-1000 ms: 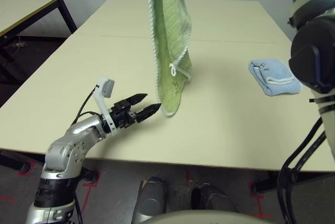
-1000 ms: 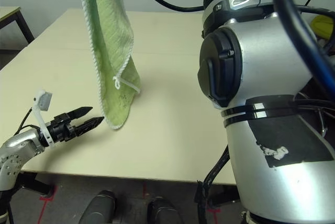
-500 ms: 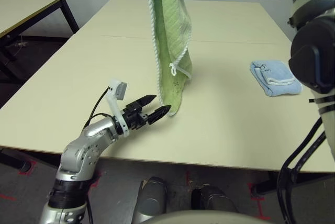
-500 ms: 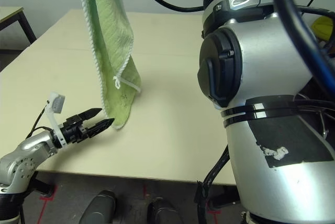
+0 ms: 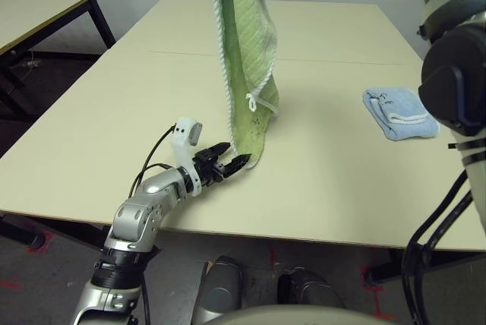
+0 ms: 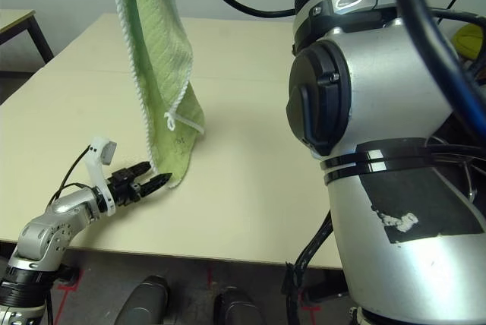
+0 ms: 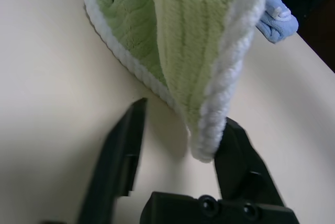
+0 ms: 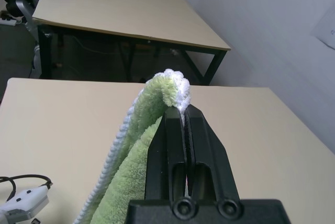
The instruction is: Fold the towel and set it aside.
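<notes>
The light green towel point(image 5: 247, 52) with white edging hangs down from above, its lower end resting on the table point(image 5: 342, 188). My right gripper point(image 8: 184, 111) holds it up, shut on the towel's top edge point(image 8: 165, 85). My left gripper point(image 5: 237, 153) lies low over the table at the towel's bottom corner. In the left wrist view that corner point(image 7: 201, 130) hangs between the gripper's two fingers, which stand apart; one finger point(image 7: 235, 156) is right beside the edging, the other has a gap.
A small folded light-blue cloth point(image 5: 399, 112) lies on the table's right side. A second table point(image 5: 38, 6) stands off to the far left. My right arm's large silver housing point(image 6: 364, 112) rises at the right.
My left arm has reached to the right until its fingers straddle the towel's bottom corner, and the fingers have drawn closer together. The towel still hangs from the right gripper.
</notes>
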